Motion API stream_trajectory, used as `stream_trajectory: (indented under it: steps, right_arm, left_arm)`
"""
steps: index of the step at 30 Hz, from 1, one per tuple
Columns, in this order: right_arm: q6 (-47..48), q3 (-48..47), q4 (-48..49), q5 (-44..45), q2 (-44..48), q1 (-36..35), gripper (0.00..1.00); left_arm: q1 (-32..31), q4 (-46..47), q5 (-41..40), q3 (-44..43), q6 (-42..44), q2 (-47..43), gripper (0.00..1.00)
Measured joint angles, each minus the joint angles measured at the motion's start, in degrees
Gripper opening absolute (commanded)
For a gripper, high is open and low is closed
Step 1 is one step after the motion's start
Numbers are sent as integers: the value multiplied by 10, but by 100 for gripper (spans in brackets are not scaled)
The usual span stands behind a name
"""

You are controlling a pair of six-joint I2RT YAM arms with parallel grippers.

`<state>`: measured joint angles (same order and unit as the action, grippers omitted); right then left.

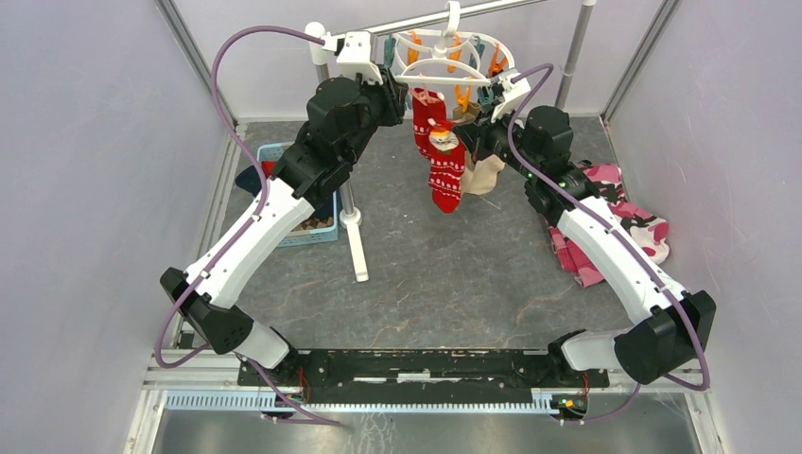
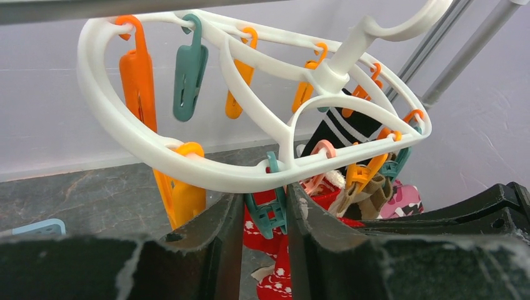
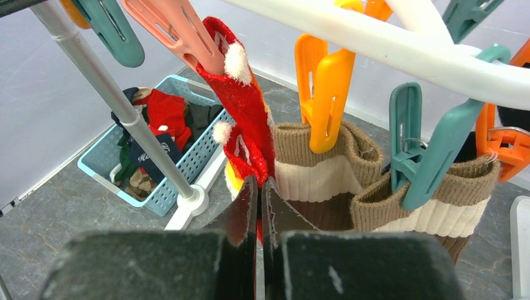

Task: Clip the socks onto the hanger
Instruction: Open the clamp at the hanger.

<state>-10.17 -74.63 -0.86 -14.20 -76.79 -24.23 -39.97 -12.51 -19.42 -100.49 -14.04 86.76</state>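
Top external view: both arms reach up to the hanger (image 1: 430, 66), which hangs from the metal rack (image 1: 352, 203) at the far side of the table (image 1: 454, 274).
Hanger look: white oval ring with inner spokes and a hook; orange, teal and pink clothespins dangle from it.
Red sock (image 3: 240, 100): red with white pattern and white pompoms, pinned at its cuff by a pink clothespin (image 3: 178, 31), hanging down.
Beige socks (image 3: 325, 175): two ribbed tan cuffs with a cream band, side by side just beside the red sock, one under an orange clothespin (image 3: 325, 106).
Left gripper (image 2: 264, 209): jaws narrowed onto a teal clothespin (image 2: 265, 219) on the ring's near edge, one finger against each side.
Right gripper (image 3: 259, 197): jaws closed to a slit at the cuff of a second red sock; a sliver of red shows there, but whether fabric is pinched I cannot tell.
Basket (image 3: 181, 169): pale blue, by the rack's foot, more socks inside.
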Motion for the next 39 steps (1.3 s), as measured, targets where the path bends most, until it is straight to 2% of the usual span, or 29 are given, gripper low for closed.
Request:
stream_trajectory:
  steps: [9, 17, 22, 26, 32, 39]
  right_arm:
    - [-1, 3, 1, -43, 9, 1, 0]
    - [12, 20, -1, -91, 65, 1, 0]
    - [55, 18, -21, -98, 85, -13, 0]
    - [119, -7, -78, -97, 69, -47, 0]
    - [212, -73, -166, -43, 20, -143, 0]
    - [270, -123, -165, 88, -34, -211, 0]
  left_arm:
    - [0, 0, 0, 0, 0, 0, 7]
    - [0, -7, 0, -8, -1, 0, 5]
    - [0, -9, 0, -9, -1, 0, 5]
    - [0, -9, 0, -9, -2, 0, 4]
    - [0, -12, 0, -9, -5, 0, 4]
    - [0, -12, 0, -9, -16, 0, 4]
